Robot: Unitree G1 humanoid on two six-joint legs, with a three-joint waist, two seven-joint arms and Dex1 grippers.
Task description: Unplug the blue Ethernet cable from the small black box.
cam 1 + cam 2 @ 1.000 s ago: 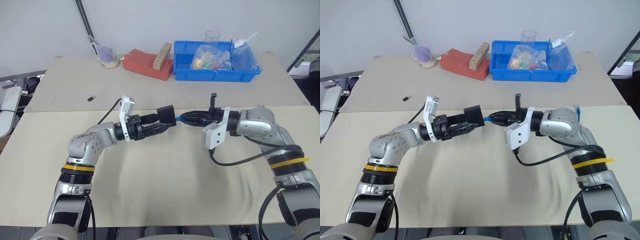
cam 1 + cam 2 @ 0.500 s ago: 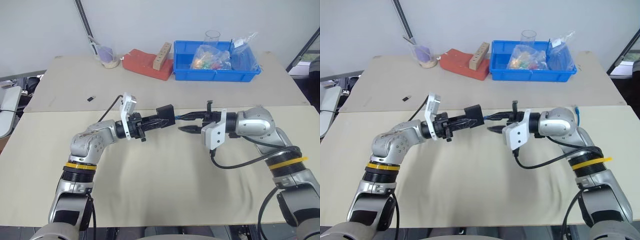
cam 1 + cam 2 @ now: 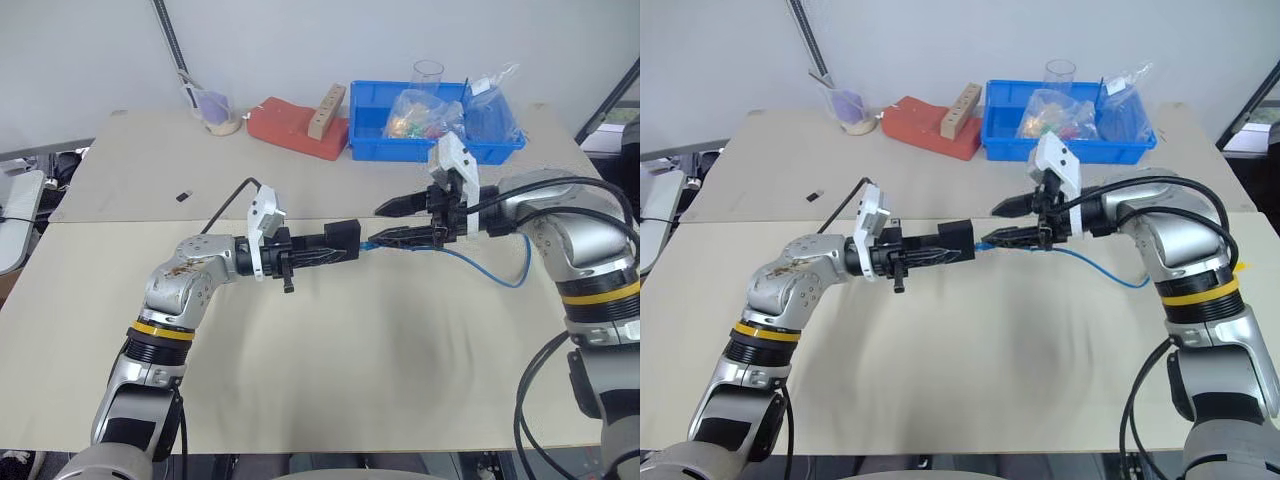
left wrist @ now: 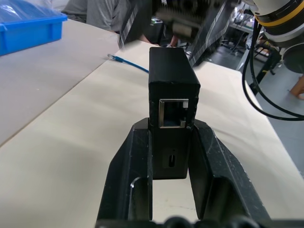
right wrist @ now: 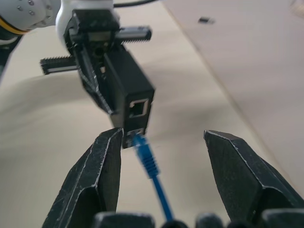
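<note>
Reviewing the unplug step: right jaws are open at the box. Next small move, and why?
Probably close the right gripper on the blue Ethernet cable plug, then pull away. The plug still sits at the small black box, which the left gripper clamps, and the open right fingers straddle the plug without touching it.

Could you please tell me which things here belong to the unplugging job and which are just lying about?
Belong to the job:
- small black box, clamped in the left end effector
- blue Ethernet cable
- right end effector, fingers apart

Just lying about:
- blue bin
- red block
- glass cup
- tiny black stick
</note>
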